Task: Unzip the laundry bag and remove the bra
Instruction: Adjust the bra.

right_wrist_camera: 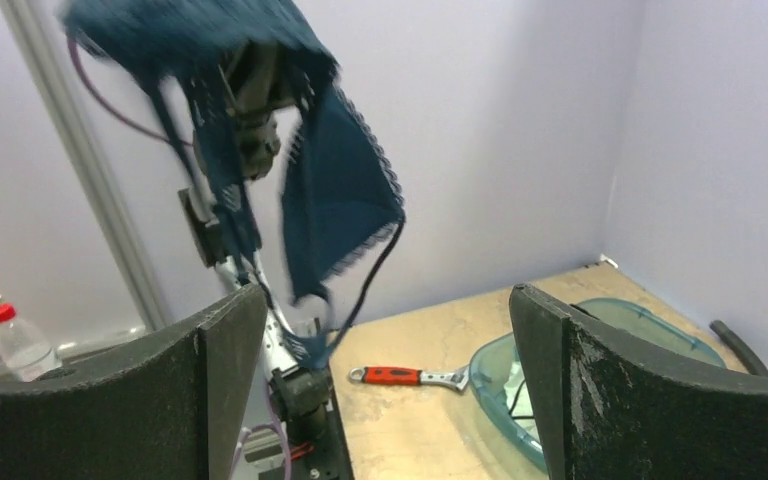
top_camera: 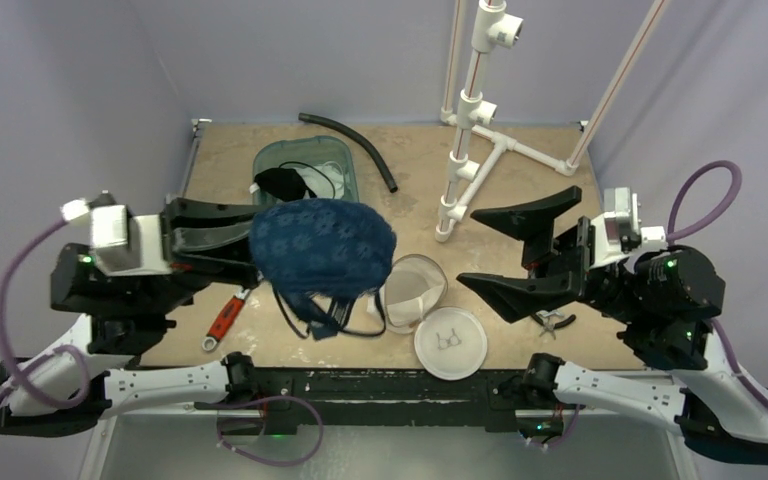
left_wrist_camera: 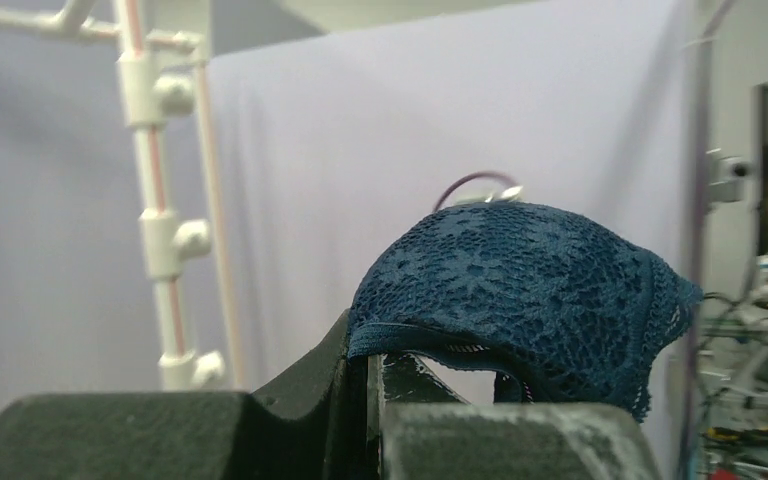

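No legible words, brands or numbers in any view.

Only one sign: small black bra outline (top_camera: pixel 449 340), line-drawn, roughly centred on the flat round white top (top_camera: pixel 467 357) of the laundry bag (top_camera: pixel 410 288). Top lying flat at the near table edge, just beside the open mesh pouch. Seen in the top view only, no lettering around it.

Red-capped water bottle (right_wrist_camera: pixel 22 348) at the left edge of the right wrist view: label too blurred to read.

Red-handled adjustable wrench (top_camera: pixel 226 316): markings too small to tell.
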You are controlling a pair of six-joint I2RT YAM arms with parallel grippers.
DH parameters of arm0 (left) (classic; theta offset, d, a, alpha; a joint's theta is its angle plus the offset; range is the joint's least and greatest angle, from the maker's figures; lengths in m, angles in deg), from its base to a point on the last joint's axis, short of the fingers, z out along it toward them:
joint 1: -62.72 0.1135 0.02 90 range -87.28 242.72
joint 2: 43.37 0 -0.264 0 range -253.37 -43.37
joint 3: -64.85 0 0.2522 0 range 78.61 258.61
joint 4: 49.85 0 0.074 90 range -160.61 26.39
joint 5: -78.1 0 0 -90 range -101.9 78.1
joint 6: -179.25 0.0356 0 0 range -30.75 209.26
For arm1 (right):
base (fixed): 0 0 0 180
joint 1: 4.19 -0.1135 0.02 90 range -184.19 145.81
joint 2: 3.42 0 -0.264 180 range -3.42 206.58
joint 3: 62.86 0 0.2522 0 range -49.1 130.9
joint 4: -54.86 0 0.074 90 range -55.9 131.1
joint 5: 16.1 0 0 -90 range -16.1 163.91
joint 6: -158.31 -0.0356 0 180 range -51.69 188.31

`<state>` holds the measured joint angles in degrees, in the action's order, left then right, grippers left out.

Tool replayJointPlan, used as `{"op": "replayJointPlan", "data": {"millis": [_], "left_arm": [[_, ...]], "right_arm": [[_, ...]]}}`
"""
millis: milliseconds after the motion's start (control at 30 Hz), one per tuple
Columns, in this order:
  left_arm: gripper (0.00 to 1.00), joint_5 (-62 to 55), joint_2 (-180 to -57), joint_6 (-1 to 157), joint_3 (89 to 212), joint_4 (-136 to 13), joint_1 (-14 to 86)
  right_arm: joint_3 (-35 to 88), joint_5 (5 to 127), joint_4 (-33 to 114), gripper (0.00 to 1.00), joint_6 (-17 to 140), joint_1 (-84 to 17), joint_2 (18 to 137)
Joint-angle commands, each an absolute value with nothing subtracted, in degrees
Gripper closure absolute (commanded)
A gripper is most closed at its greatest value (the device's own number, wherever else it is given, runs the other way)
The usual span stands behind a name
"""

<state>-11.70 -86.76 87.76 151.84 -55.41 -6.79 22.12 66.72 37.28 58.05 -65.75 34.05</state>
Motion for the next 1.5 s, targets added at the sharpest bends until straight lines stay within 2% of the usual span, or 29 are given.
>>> {"op": "replayJointPlan", "data": {"millis": [0, 333, 433, 633, 900, 1233, 1467], "left_arm": [[1.0, 6.3, -87.2, 79.8, 159.5, -53.3, -7.1], [1.0, 14.2, -94.2, 71.2, 164.4, -54.0, -7.1], [1.0, 11.8, -95.2, 71.0, 163.5, -54.3, -7.1], [1.0, 7.3, -96.0, 69.7, 160.9, -52.9, -7.1], [1.0, 3.7, -96.4, 68.4, 158.3, -50.9, -7.1], [1.0, 0.7, -97.4, 67.6, 157.3, -51.1, -7.1], [1.0, -5.6, -96.1, 67.0, 156.2, -50.4, -7.1]], "right_arm": [[23.8, 60.0, 40.8, 0.07, 61.3, -65.8, 37.1], [22.2, 50.6, 58.4, 0.1, 60.6, -65.8, 43.3], [22.8, 48.5, 63.0, 0.11, 59.3, -65.8, 44.9], [21.8, 51.7, 69.8, 0.12, 59.8, -65.8, 44.4], [23.8, 56.3, 69.1, 0.12, 63.3, -65.9, 45.1], [26.2, 53.9, 68.4, 0.13, 64.2, -65.8, 47.8], [25.4, 52.0, 67.1, 0.14, 64.8, -66.0, 47.4]]}}
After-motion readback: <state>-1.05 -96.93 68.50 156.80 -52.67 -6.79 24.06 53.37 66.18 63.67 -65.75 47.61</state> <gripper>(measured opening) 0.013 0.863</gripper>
